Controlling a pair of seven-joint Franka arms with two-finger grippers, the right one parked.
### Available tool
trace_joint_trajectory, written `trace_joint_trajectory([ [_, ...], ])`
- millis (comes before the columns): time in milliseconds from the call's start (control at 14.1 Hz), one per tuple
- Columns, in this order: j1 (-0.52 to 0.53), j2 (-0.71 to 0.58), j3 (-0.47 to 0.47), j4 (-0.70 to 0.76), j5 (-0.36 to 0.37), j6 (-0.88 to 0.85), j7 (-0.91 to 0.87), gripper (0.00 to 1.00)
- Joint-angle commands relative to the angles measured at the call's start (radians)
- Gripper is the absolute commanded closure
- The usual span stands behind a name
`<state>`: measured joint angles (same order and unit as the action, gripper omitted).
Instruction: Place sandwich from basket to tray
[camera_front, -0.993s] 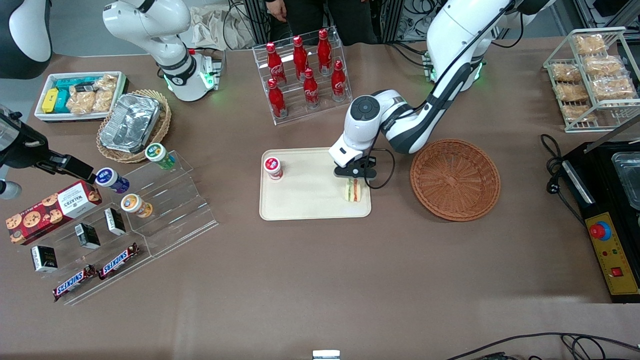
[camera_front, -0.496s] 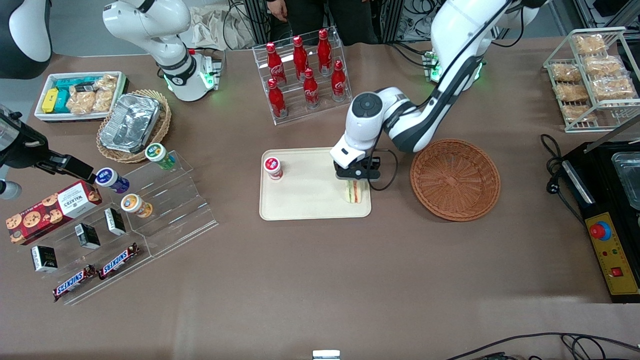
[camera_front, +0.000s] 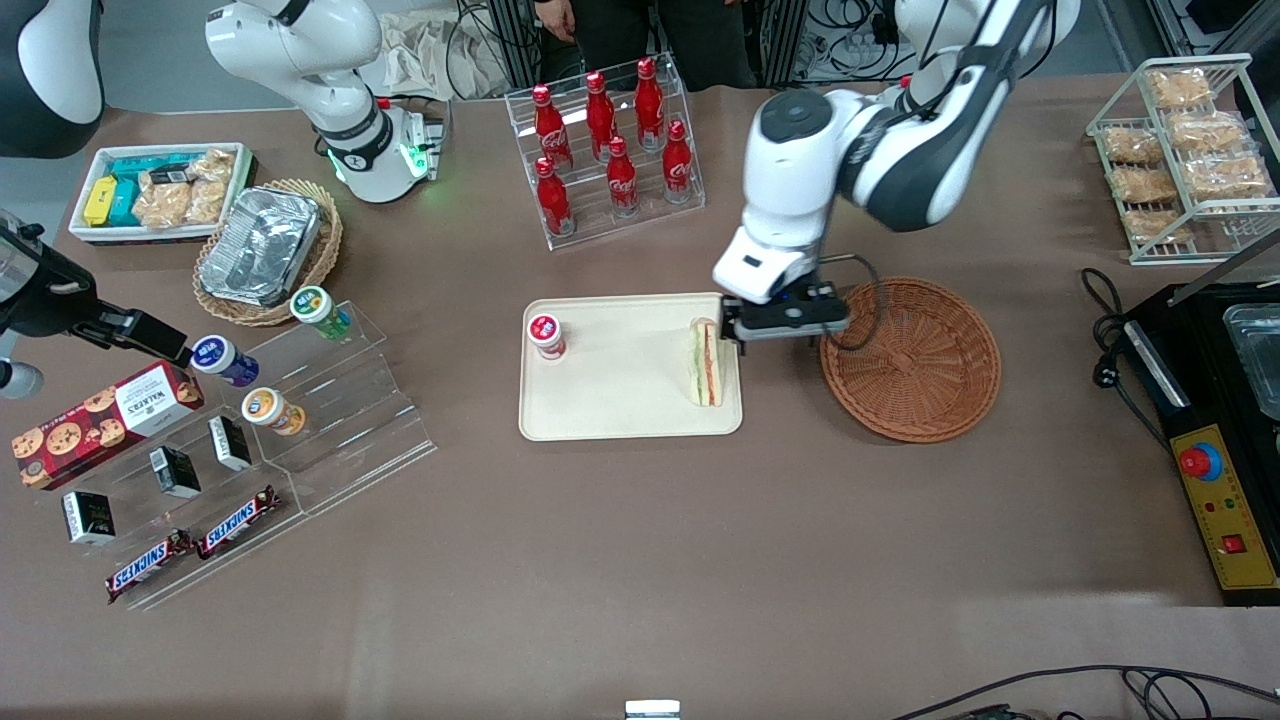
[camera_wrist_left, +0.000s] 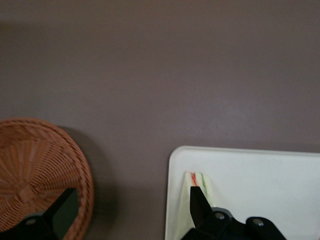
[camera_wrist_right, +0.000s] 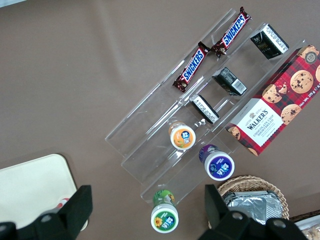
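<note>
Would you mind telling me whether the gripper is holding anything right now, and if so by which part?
Nothing is held. The gripper is open, raised between the tray and basket; the sandwich lies free on the tray.

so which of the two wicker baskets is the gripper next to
The reddish-brown basket, empty, beside the tray. The open gripper hangs over its rim. The tan basket holds a foil container.

The white left arm (camera_front: 900, 165) is reaching in from the working arm's end of the table, bending down at its rounded wrist (camera_front: 790, 205). Its black two-finger gripper (camera_front: 785, 322) is hanging raised, pointing downward, with the fingers (camera_wrist_left: 200, 202) standing wide apart, gripping nothing.
</note>
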<state>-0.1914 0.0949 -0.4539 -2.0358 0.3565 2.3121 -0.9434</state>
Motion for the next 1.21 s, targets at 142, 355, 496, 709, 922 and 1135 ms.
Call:
trace_joint_trajectory([
  [142,0.105,-0.116,-0.006,-0.021,-0.126,-0.098,0.243,0.01],
  [355,0.208,-0.196,-0.005,-0.02,-0.26,-0.226,0.481,0.01],
  [496,0.202,-0.224,0.055,-0.018,-0.28,-0.282,0.57,0.01],
  [709,0.121,-0.277,0.235,-0.027,-0.335,-0.335,0.7,0.0],
  [922,0.086,-0.316,0.366,-0.029,-0.387,-0.367,0.876,0.0],
  [1135,0.054,-0.339,0.434,-0.027,-0.398,-0.427,0.957,0.0],
])
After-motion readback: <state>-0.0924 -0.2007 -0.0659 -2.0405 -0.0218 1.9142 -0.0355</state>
